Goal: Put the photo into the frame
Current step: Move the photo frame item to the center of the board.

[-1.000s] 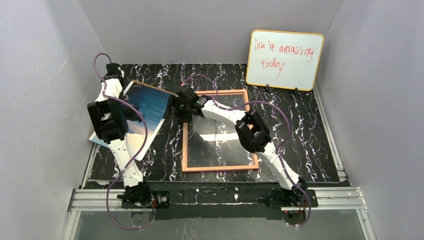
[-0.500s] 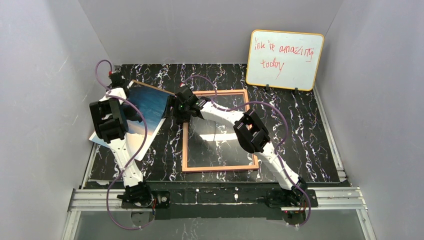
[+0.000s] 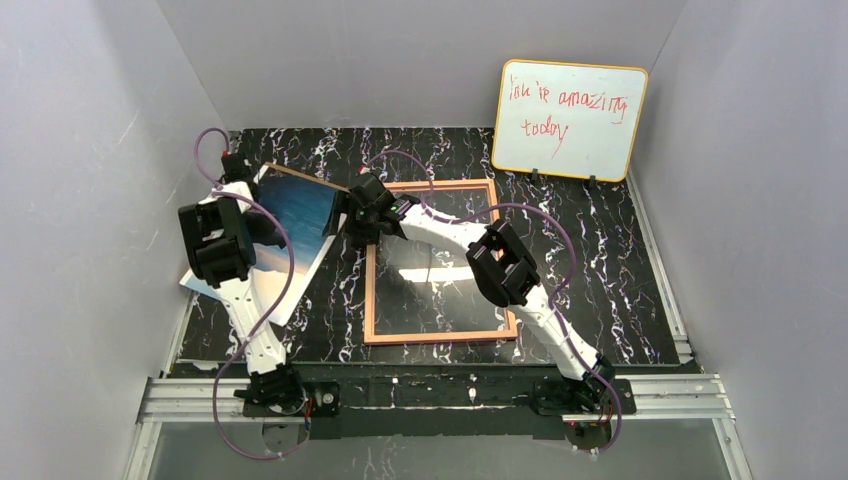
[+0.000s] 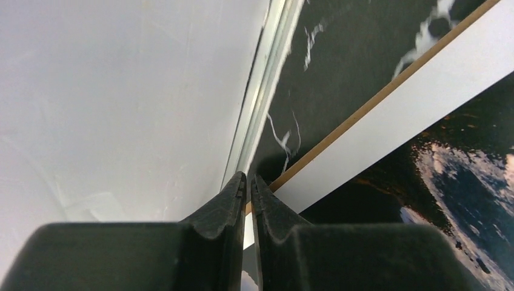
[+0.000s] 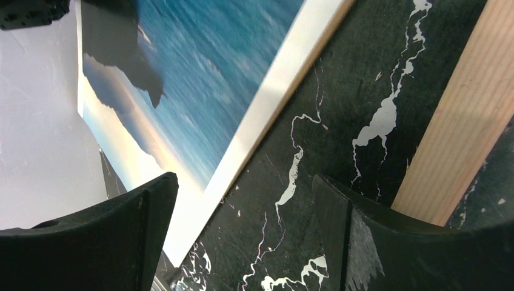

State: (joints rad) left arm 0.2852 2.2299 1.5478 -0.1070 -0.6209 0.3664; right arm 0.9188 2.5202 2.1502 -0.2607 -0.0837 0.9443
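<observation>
The table (image 3: pixel 620 250) was black marble veined with white, boxed in by plain grey walls. The frame (image 3: pixel 369 300) lay flat near its middle, its thin border orange-tan from above. Inside that border sat the clear pane (image 3: pixel 440 285), showing the marble through it under a pale glare. Behind the frame's far right corner, a yellow-edged whiteboard (image 3: pixel 568 120) with red writing stood against the back wall. Just left of the frame was the photo (image 3: pixel 300 205), sea-blue face up and seemingly tilted, close to the frame's left border but not touching it. My left gripper (image 4: pixel 247 182) was at the photo's far left corner, fingers pressed together to a mere slit, with the photo's white margin and a thin brown strip (image 4: pixel 363 109) beside it running into that slit (a pinch on the photo's edge, as far as I could see). My right gripper (image 5: pixel 242 182) hovered by the frame's far left corner, fingers spread wide and holding nothing, with bare marble between them.
</observation>
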